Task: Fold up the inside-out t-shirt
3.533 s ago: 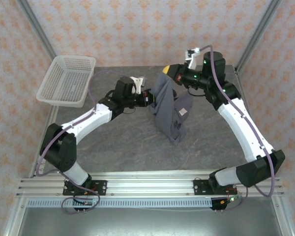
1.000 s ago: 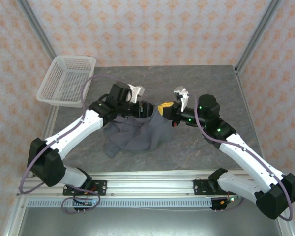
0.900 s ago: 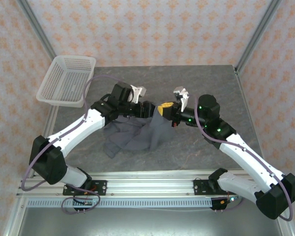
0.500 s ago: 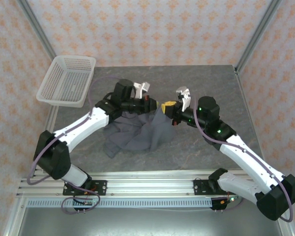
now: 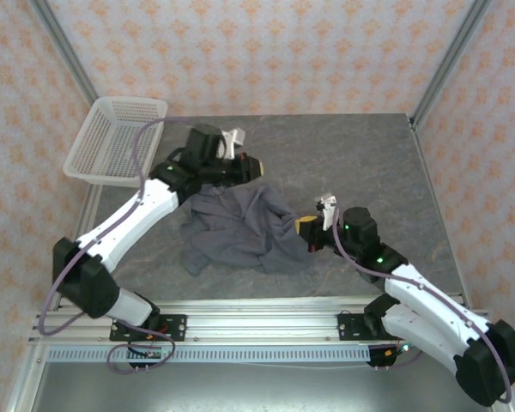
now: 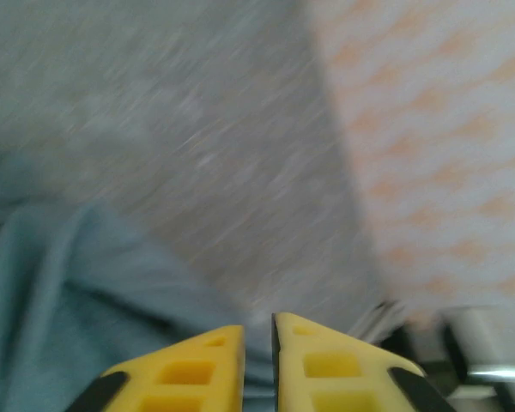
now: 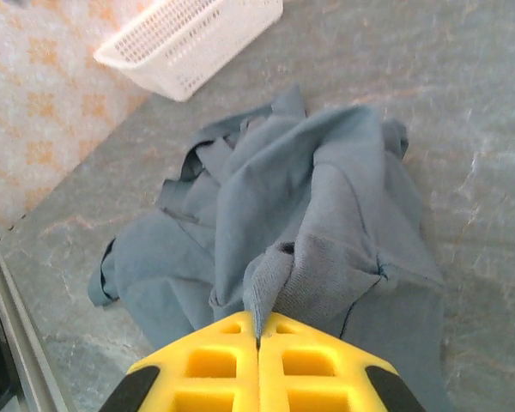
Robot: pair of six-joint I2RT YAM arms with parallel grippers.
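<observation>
The inside-out t-shirt (image 5: 236,227) is a dark slate-grey heap, crumpled on the middle of the table. My right gripper (image 5: 305,230) sits at the heap's right edge, shut on a ribbed hem fold of the t-shirt (image 7: 326,189) that rises between the yellow fingertips (image 7: 232,339). My left gripper (image 5: 257,167) hovers over the shirt's far edge. In the blurred left wrist view its jaws (image 6: 257,330) stand a narrow slit apart with nothing pinched. The cloth (image 6: 60,292) lies below and to the left of them.
A white mesh basket (image 5: 120,142) stands at the table's far left corner, seen beyond the shirt in the right wrist view (image 7: 189,34). Grey tabletop (image 5: 360,163) lies to the right and behind. Patterned walls close the cell.
My right gripper lowered the shirt's edge toward the near side. My left gripper closed, then parted slightly, left the cloth and swung up toward the far side.
</observation>
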